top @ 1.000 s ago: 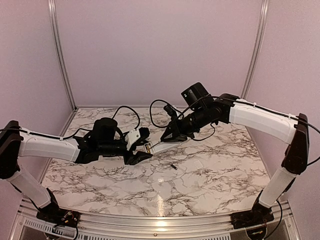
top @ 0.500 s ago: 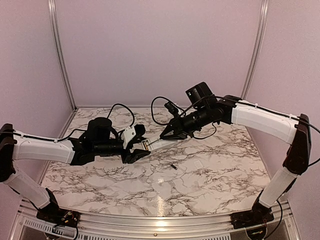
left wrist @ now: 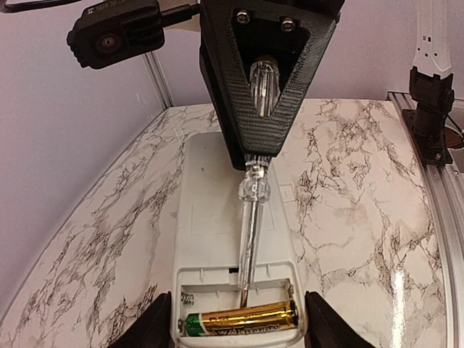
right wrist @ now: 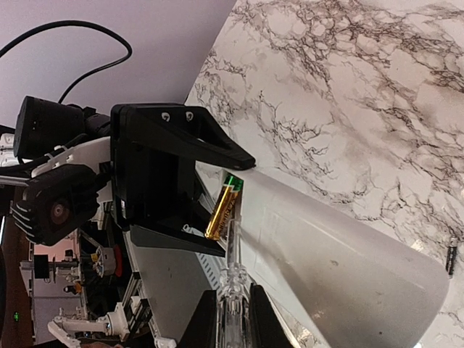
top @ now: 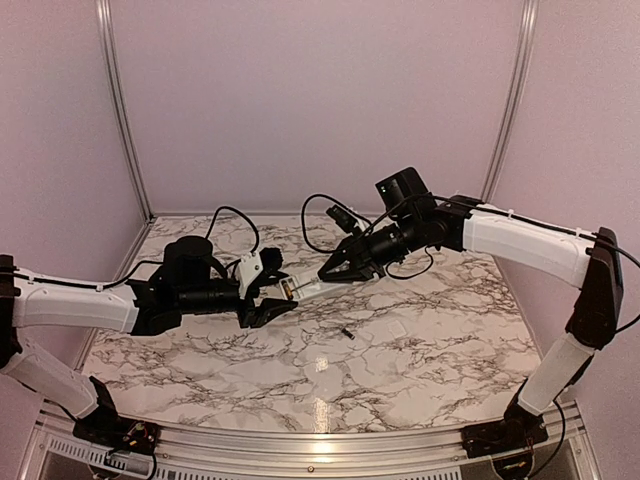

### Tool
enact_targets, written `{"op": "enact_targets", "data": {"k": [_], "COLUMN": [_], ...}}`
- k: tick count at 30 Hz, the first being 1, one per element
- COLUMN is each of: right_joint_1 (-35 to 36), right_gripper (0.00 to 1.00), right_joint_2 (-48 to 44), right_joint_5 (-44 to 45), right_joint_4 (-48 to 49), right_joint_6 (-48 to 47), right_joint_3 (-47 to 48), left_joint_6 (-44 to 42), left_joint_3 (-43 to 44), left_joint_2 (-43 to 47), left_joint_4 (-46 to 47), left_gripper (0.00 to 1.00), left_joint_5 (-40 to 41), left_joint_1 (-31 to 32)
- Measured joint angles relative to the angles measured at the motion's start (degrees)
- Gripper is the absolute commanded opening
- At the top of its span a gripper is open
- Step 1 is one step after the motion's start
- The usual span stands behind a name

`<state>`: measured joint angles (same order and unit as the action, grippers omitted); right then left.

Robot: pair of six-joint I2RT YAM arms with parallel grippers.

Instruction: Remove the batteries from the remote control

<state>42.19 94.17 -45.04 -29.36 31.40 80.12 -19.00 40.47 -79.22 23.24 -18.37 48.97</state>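
My left gripper [top: 268, 298] is shut on the battery end of the white remote control [top: 312, 288] and holds it above the table. In the left wrist view the open recess of the remote [left wrist: 210, 210] holds one gold battery [left wrist: 239, 319] with a green end. The slot beside it shows only a spring. My right gripper [top: 337, 270] is shut on a clear-handled screwdriver [left wrist: 250, 232]. Its tip sits in the recess just behind the battery. The right wrist view shows the same battery [right wrist: 223, 209], the screwdriver [right wrist: 232, 268] and the remote [right wrist: 341, 254].
A small dark slim object [top: 345, 333] lies on the marble table below the remote; it also shows in the right wrist view [right wrist: 451, 257]. A small flat white plate [left wrist: 288, 192] lies on the table beside the remote. Cables hang behind the right wrist.
The left arm has risen a little, with the remote still held. The right gripper followed a little way up, and the screwdriver stays at the recess.
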Motion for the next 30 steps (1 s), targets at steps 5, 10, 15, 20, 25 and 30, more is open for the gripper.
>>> {"op": "enact_targets", "data": {"k": [5,10,15,20,25,30], "right_joint_1": [0.0,0.1,0.6,0.8,1.2,2.7], "right_gripper": [0.0,0.0,0.0,0.0,0.0,0.0], "right_joint_2": [0.6,1.7,4.4,5.0,5.7,7.3], "right_joint_5": [0.0,1.2,6.0,9.6,11.1,11.9], "right_joint_4": [-1.3,-4.2,-11.2,-16.1,-20.0,-22.4], "right_joint_6": [-0.1,-0.6,-2.5,-4.0,-6.0,-7.4], "right_joint_3": [1.3,3.9,11.3,16.0,19.1,21.1], "left_joint_6": [0.0,-0.3,-0.5,-0.5,-0.4,-0.3], "left_joint_3": [-0.3,-0.3,-0.2,-0.1,0.5,1.0], "left_joint_2": [0.3,0.3,0.3,0.3,0.3,0.3], "left_joint_4": [0.0,0.0,0.0,0.0,-0.5,-1.7], "left_gripper": [0.44,0.43,0.44,0.44,0.44,0.43], "left_joint_5": [0.2,0.7,0.9,0.9,0.8,0.6], "left_joint_1": [0.2,0.2,0.2,0.4,0.5,0.6]}}
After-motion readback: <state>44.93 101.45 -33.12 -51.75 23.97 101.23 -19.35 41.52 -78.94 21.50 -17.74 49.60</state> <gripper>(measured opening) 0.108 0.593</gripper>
